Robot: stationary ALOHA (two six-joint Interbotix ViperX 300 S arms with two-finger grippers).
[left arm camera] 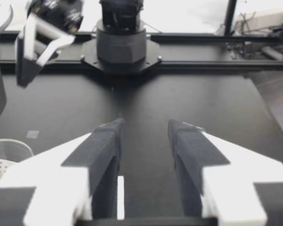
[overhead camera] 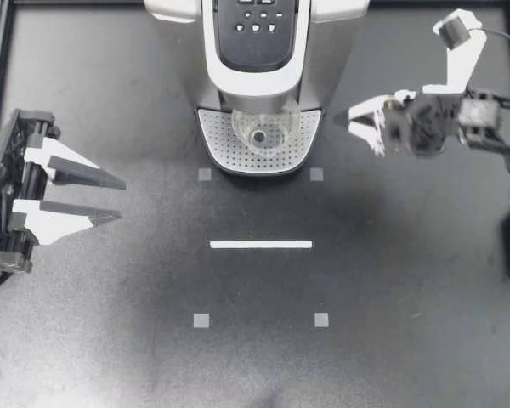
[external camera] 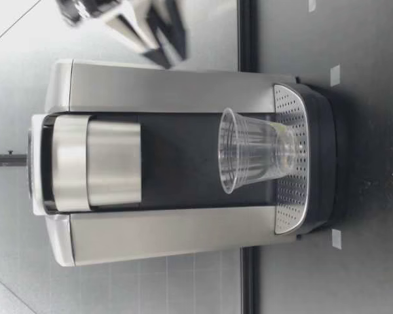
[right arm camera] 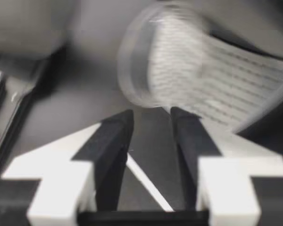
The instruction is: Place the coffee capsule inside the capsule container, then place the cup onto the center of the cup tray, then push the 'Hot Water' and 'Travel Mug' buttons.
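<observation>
Cup sits centred on tray, both claws released and empty, so buttons look next: right claw, beside the machine, should rise over the panel and press straight down with one fingertip, left claw kept clear.

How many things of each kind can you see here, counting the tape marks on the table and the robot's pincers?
1 coffee machine
1 clear plastic cup
1 white tape strip
4 small square tape marks
2 pincers: left pincer, right pincer
Total: 9
</observation>
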